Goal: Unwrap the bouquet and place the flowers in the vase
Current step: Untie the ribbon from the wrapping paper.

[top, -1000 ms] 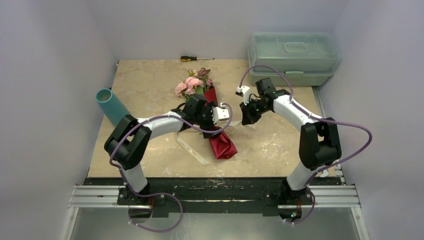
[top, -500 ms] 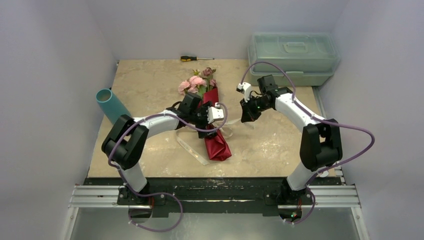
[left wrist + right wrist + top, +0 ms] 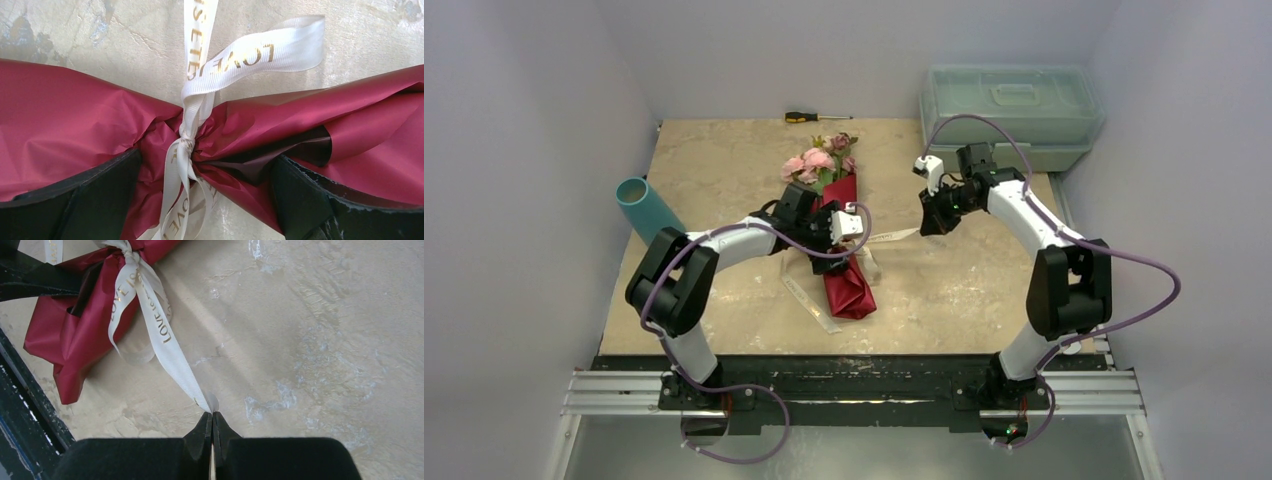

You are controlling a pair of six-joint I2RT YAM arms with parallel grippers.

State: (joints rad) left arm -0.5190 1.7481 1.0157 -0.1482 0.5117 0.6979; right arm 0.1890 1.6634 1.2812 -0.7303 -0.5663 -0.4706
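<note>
The bouquet (image 3: 836, 235) lies on the table with its pink flowers (image 3: 817, 165) pointing to the back and its maroon paper (image 3: 65, 130) bunched at a cream ribbon knot (image 3: 187, 145). My left gripper (image 3: 829, 225) (image 3: 200, 200) is open, one finger on each side of the knot, over the paper. A little way right of the bouquet, my right gripper (image 3: 939, 215) (image 3: 212, 415) is shut on the end of the ribbon (image 3: 170, 350), which runs taut from the knot. The teal vase (image 3: 646, 208) leans at the table's left edge, far from both grippers.
A pale green toolbox (image 3: 1009, 110) stands at the back right, just behind the right arm. A screwdriver (image 3: 816, 117) lies at the back edge. A loose ribbon tail (image 3: 809, 300) trails over the table on the near left of the paper. Walls close in the left and right sides.
My right gripper has moved back and to the right with the ribbon end, drawing it taut. The bouquet has swung more upright and shifted left, and the left gripper went with it.
</note>
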